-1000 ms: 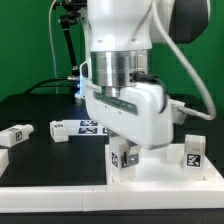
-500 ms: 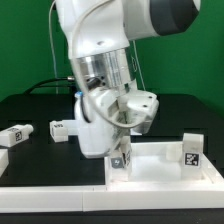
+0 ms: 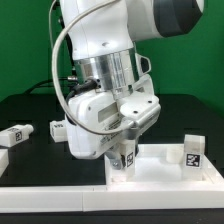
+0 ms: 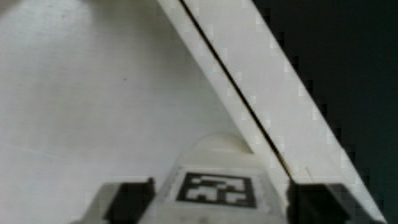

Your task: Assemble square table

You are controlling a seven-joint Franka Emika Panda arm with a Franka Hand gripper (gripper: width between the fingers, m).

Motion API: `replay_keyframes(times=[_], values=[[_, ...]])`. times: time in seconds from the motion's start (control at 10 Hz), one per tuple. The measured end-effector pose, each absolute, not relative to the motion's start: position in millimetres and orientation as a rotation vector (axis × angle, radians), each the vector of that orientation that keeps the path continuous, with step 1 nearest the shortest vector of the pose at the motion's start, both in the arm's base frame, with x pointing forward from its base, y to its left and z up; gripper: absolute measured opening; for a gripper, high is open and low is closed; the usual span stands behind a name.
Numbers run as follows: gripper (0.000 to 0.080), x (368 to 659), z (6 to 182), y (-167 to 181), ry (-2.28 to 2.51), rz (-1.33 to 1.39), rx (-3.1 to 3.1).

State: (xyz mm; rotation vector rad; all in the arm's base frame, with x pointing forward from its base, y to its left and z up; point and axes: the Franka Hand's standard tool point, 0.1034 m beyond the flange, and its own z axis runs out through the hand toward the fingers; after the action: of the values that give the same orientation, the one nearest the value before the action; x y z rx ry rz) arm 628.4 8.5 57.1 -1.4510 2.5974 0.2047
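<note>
The square table panel (image 3: 165,170) lies at the front of the exterior view's right; it also fills the wrist view (image 4: 89,100). My gripper (image 3: 124,158) points down at the panel's left corner, shut on a white tagged leg post (image 3: 126,160) standing upright there. In the wrist view the post (image 4: 217,188) sits between both dark fingers (image 4: 125,202). A second leg post (image 3: 192,152) stands at the panel's right corner. Two more legs (image 3: 12,134) (image 3: 60,128) lie loose on the black table at the exterior view's left.
A long white border bar (image 3: 50,190) runs along the front edge, left of the panel. The arm's bulk hides the table behind the panel's left part. A black stand with cables (image 3: 68,40) rises at the back.
The wrist has swung toward the exterior view's left and turned about its axis. The gripper stays at the panel's left corner with the leg post between its fingers.
</note>
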Motion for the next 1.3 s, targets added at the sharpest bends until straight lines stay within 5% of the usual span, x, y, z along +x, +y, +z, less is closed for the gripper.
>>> replay_keyframes(times=[0.1,0.2,0.3,0.4,1.1,1.2,1.3], values=[[0.051,628.1,56.9,9.5,2.594,0.205,-1.456],[0.051,625.5,57.0,12.6,2.447,0.169,-1.674],[0.0619,624.1,61.7,14.6,2.26,0.133,-1.909],[0.064,622.6,64.4,15.8,2.181,0.101,-1.99],[0.0649,628.7,66.1,8.4,1.341,-0.022,-2.681],[0.0521,628.9,66.3,7.1,1.404,-0.018,-2.649],[0.0521,628.8,66.2,6.6,1.4,-0.019,-2.652]])
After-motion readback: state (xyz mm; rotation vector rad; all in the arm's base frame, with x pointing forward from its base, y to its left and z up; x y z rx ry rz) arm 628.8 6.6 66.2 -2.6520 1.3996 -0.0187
